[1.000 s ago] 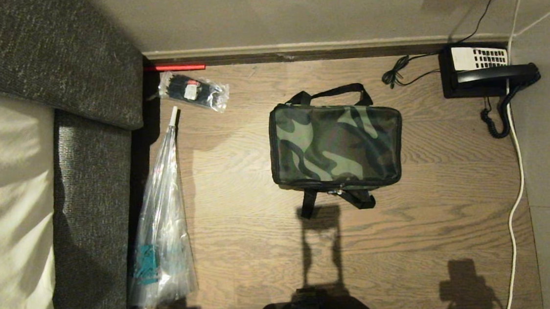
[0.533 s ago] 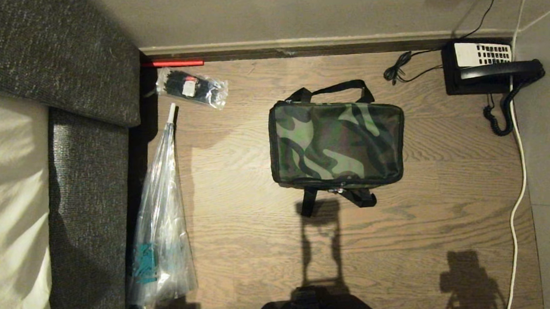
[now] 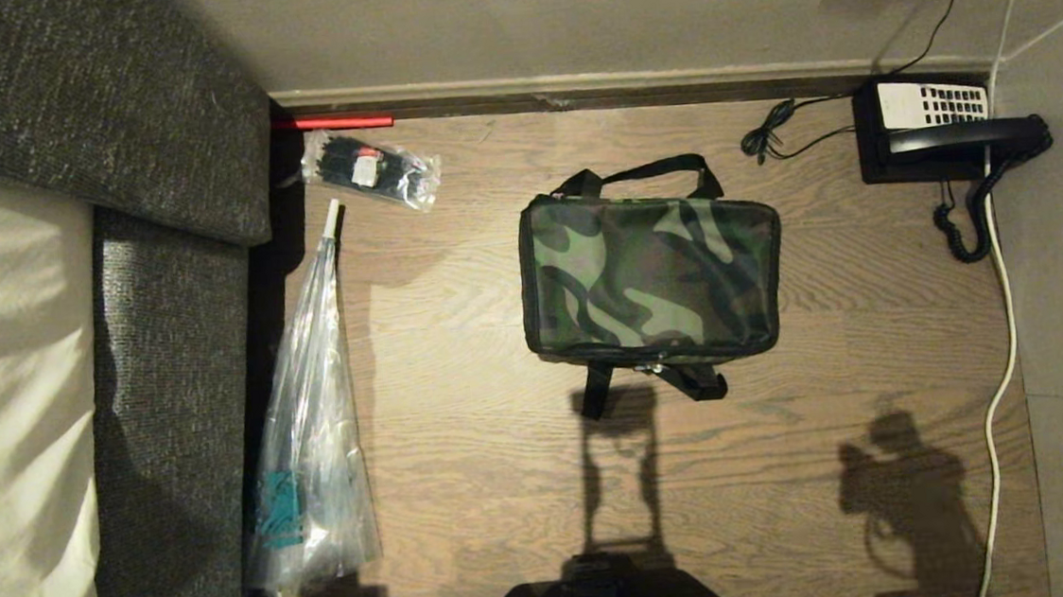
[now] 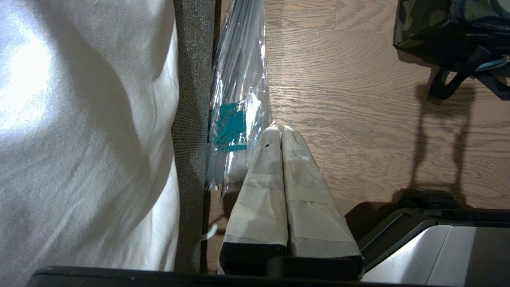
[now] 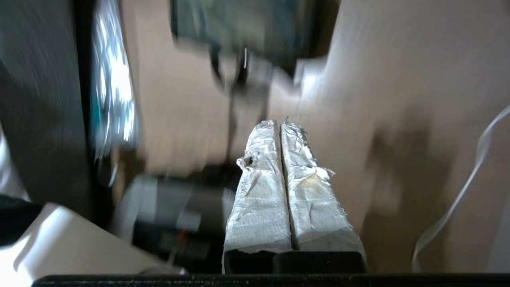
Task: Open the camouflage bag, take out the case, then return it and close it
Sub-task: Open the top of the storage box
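Camouflage bag (image 3: 651, 275) — soft, boxy, green and brown with black straps — sits zipped shut at the middle of the frame on the wood floor (image 3: 509, 490). Long clear plastic umbrella (image 3: 309, 430) lies at left. Left gripper (image 4: 281, 131) and right gripper (image 5: 280, 125) — both wrapped in white tape — are clenched, holding nothing.

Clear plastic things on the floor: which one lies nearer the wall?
The small clear packet holding black items and a red-white label, just below the red strip. The long clear umbrella runs along the sofa, farther out.
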